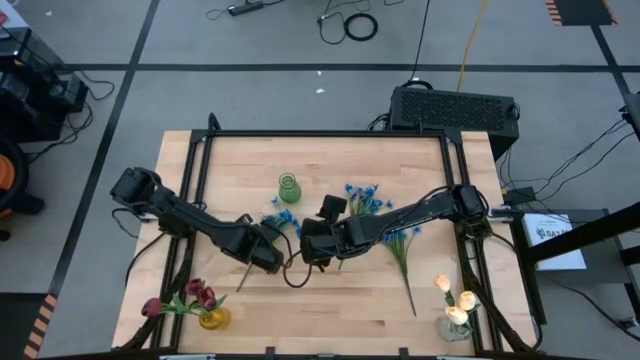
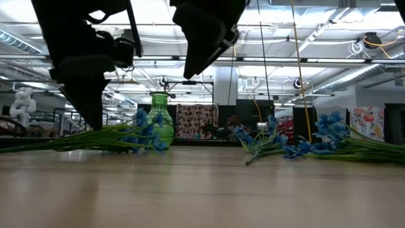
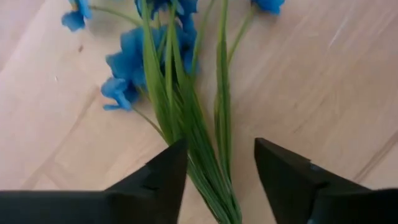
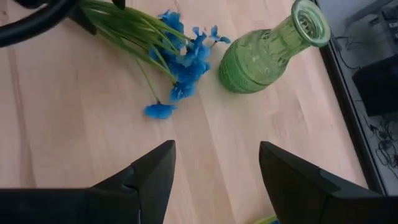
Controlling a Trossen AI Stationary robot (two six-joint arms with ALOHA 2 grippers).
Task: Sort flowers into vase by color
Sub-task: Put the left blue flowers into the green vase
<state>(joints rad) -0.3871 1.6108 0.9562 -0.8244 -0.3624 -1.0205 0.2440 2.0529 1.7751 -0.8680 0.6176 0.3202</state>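
A bunch of blue flowers (image 1: 281, 221) lies on the table next to the empty green vase (image 1: 289, 187), its green stems (image 3: 205, 162) running toward the near left. My left gripper (image 3: 217, 180) is open and low over those stems, one finger on either side. My right gripper (image 4: 217, 180) hangs open higher up near the table's middle (image 1: 312, 250), nothing between its fingers; the green vase (image 4: 267, 53) and the blue blossoms (image 4: 186, 59) lie ahead of it. More blue flowers (image 1: 365, 200) lie to the right.
A yellow vase (image 1: 212, 319) with dark red tulips (image 1: 198, 294) stands at the near left. A clear vase (image 1: 455, 325) with cream-yellow tulips (image 1: 452, 295) stands at the near right. Long green stems (image 1: 403, 262) of the right-hand blue flowers reach toward the near edge.
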